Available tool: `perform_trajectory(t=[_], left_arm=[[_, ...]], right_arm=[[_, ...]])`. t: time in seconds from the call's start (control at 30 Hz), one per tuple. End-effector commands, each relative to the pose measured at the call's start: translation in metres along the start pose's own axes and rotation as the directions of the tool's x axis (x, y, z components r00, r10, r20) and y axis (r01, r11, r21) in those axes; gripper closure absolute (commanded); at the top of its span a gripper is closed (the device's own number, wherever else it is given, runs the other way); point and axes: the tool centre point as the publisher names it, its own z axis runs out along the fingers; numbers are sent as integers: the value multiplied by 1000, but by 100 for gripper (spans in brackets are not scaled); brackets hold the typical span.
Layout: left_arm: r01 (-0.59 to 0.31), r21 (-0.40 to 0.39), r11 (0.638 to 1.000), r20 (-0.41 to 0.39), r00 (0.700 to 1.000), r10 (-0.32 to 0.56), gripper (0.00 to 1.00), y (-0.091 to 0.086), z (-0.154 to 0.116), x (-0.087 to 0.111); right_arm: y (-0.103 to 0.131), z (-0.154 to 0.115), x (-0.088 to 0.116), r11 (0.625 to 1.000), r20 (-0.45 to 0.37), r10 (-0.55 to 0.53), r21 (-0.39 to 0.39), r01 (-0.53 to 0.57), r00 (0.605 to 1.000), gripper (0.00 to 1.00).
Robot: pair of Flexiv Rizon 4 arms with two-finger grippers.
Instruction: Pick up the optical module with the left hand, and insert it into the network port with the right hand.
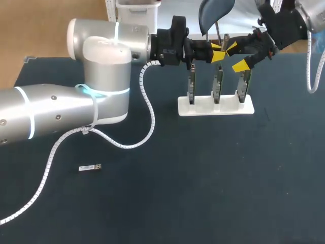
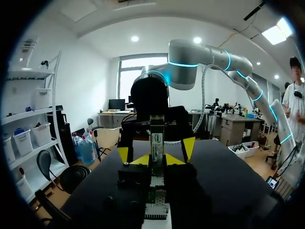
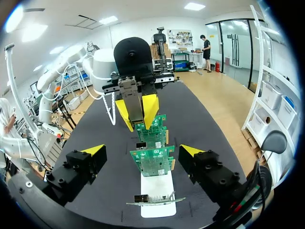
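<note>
So the left gripper [image 3: 136, 113] is pinched on the optical module [image 3: 132, 98], one yellow tip on each side of the silver body, and it holds the thing up in the air at the far side of the table [image 1: 203, 183], right over the row of boards. I'd call the pickup done. The right gripper [image 3: 142, 151] comes in from the far right and faces the left one nose to nose, with its fingers spread wide and nothing between them. In its own wrist view the tips sit either side of the green network cards [image 1: 217, 84], not touching the module as far as I can see. The handover hasn't happened, and that looks like the step in hand. The three cards stand upright in a white stand [image 1: 216, 109] just under both grippers, and there's a small metal port [image 3: 141, 145] on one of them, though I can't tell which card is the target. What's left, as I read it, is for the right to take the module, the left to let go, then line it up and push it into the port. There's also a second module [image 1: 90, 167] lying flat at the near left, well apart from everything.
</note>
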Motion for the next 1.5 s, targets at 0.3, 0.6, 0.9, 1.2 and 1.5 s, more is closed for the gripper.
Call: perform_trajectory(t=[0.3,0.6,0.9,1.2,1.5], left_arm=[[15,20,1000,-7,1000,-15,100,4,0,4],[18,18,1000,-16,1000,-18,100,4,-1,5],[18,18,1000,-16,1000,-18,100,4,-1,5],[18,18,1000,-16,1000,-18,100,4,-1,5],[18,18,1000,-16,1000,-18,100,4,-1,5]], right_arm=[[2,0,0,1000,-1,-1,6,1,1000,0],[2,0,0,1000,-1,-1,6,1,1000,0],[2,-2,-3,1000,-4,-17,14,17,1000,0],[4,-15,-21,998,18,-49,44,48,999,0],[4,-21,-38,998,31,-65,27,64,997,0]])
